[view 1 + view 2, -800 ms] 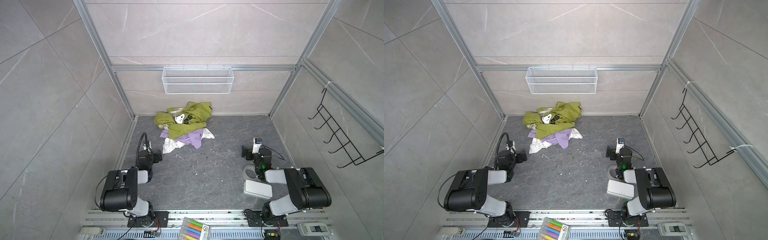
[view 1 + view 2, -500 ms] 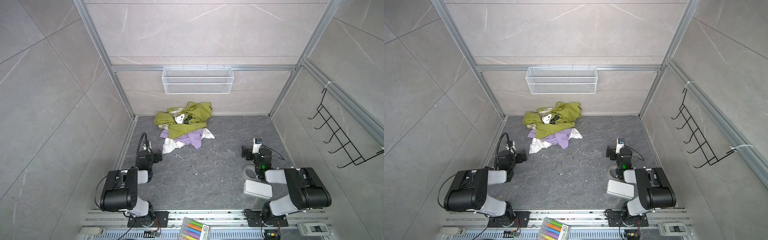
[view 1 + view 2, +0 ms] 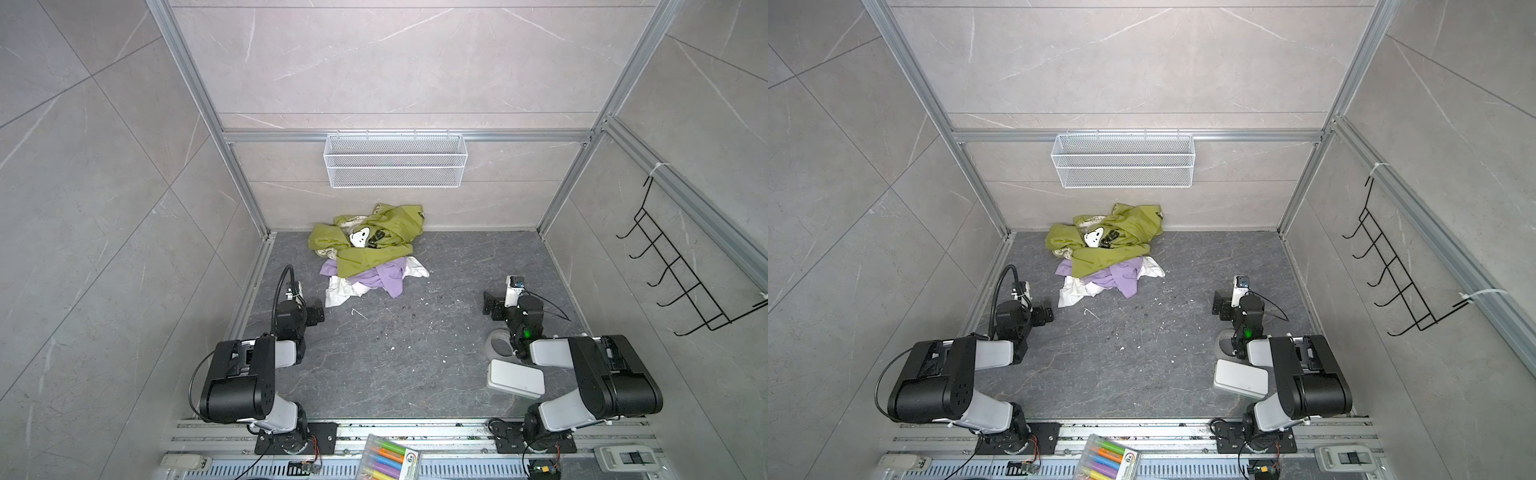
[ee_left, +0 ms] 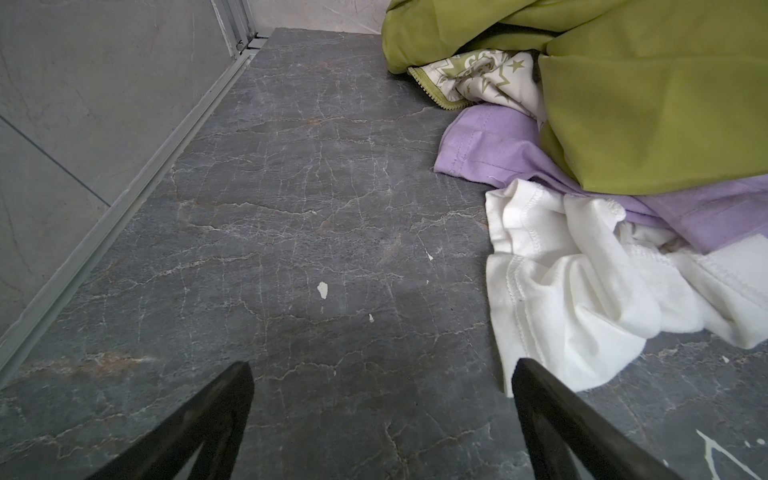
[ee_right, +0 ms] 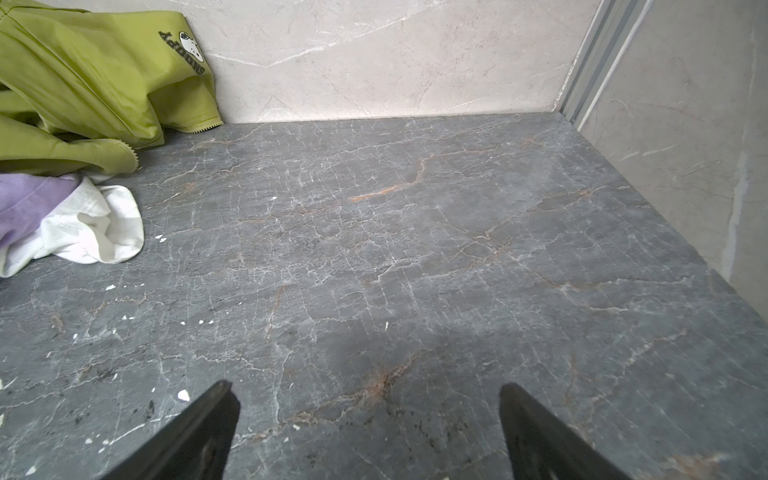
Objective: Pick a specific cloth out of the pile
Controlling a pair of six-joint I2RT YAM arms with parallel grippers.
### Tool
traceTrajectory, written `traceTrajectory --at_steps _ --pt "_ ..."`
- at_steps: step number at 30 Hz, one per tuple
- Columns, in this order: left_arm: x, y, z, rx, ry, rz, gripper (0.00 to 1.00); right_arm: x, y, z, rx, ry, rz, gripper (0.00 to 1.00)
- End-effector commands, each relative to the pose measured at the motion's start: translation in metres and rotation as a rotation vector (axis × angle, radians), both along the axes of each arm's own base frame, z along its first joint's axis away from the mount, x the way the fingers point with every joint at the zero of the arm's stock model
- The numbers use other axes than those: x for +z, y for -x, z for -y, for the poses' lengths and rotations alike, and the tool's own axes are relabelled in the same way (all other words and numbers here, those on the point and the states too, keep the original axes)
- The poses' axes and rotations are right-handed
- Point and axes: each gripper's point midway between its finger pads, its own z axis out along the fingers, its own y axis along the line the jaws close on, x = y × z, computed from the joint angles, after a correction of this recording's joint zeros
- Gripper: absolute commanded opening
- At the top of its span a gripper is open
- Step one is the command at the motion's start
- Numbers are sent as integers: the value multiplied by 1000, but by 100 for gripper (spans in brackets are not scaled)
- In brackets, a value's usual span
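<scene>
The work cell has a dark grey veined floor point(image 3: 395, 365) enclosed by pale tiled walls.

In both top views, a white wire basket point(image 3: 395, 160) hangs on the back wall and a black hook rack point(image 3: 681, 282) on the right wall. The pile point(image 3: 368, 253) lies on the floor against the back wall, left of centre. We identify three items in it:
- An olive-green garment point(image 3: 374, 249) with a white cartoon print lies on top.
- The cloth point(image 3: 386, 280), plain lavender, protrudes from under the olive-green garment's near edge.
- A white garment point(image 3: 338, 293) lies beside and under the cloth.

The left gripper point(image 3: 316, 312) sits low, just beside the white garment's near corner. The right gripper point(image 3: 491, 302) sits well apart from the pile. A white box point(image 3: 515, 378) lies beside the right arm.

In the left wrist view, the left gripper point(image 4: 380, 365) has its jaws spread wide over bare floor and holds nothing. The cloth point(image 4: 490, 145) lies ahead, overlaid by the olive-green garment point(image 4: 665, 104). The white garment point(image 4: 561, 291) reaches the tip of one of the fingers point(image 4: 540, 395); we cannot tell whether they touch.

In the right wrist view, the right gripper point(image 5: 365, 385) also stands fully apart and empty above bare floor. The cloth point(image 5: 25, 199) shows as a small lavender fold between the olive-green garment point(image 5: 83, 75) and the white garment point(image 5: 95, 224), well apart from the fingers.
</scene>
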Motion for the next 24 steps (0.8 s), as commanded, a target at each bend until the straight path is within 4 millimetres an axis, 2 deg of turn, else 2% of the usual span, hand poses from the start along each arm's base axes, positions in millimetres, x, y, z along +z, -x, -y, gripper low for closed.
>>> traceTrajectory --at_steps 1,24 --pt "18 -10 -2 5 0 68 100 3 -5 0 5 -8 4 100" --pt "18 -10 -2 5 1 67 100 3 -4 0 8 -15 5 99"
